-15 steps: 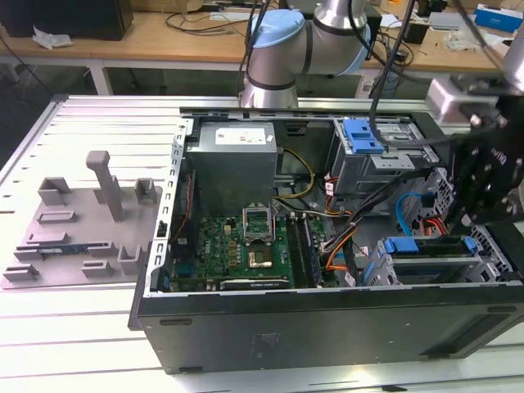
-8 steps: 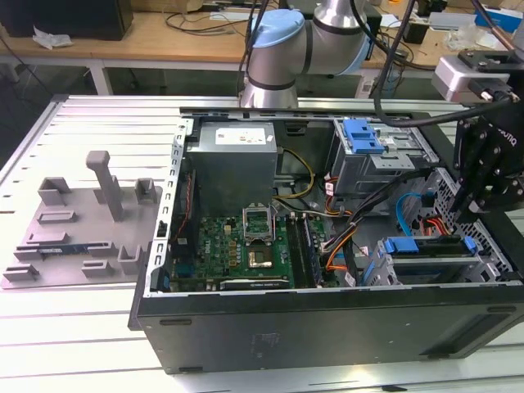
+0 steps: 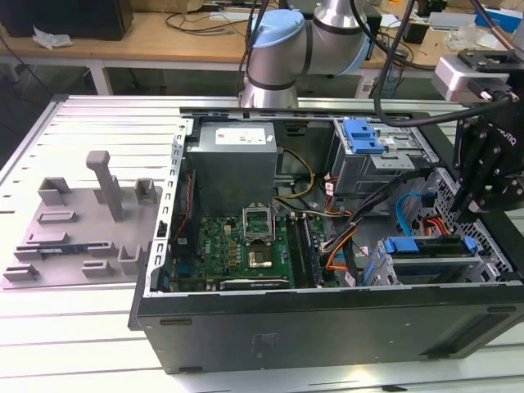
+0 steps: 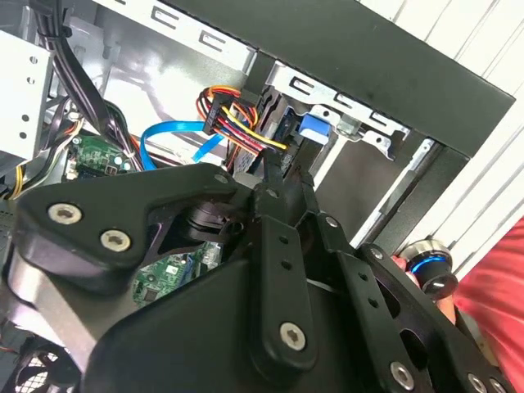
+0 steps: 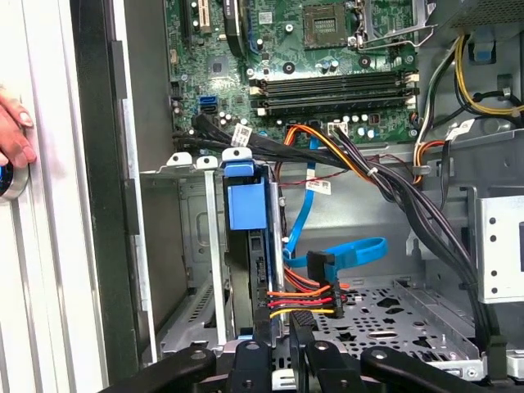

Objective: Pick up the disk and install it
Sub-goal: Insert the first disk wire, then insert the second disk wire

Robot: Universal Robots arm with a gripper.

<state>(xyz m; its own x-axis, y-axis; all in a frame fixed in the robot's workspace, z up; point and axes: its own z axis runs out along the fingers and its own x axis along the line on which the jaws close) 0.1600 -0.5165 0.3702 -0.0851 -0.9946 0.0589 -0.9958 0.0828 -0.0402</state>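
Underneath, a slatted metal table (image 3: pixel 98 115) carries the open case (image 3: pixel 327 327). Cables (image 5: pixel 385 176) are strung beside the disk (image 5: pixel 246 246). Whether the gripper (image 5: pixel 278 340) is clenched cannot be told.

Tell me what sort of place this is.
Likely a robotics lab or workshop: an open computer case lies on a slotted metal table, the robot arm stands over it, and a cluttered wooden bench runs behind.

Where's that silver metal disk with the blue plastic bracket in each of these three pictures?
Exterior view: blue-bracketed silver disk, bay at the exterior view's right.
First wrist view: disk edge-on beside light-blue flat cable.
Second wrist view: disk's blue tab in the bay.
Shared landmark: that cable.
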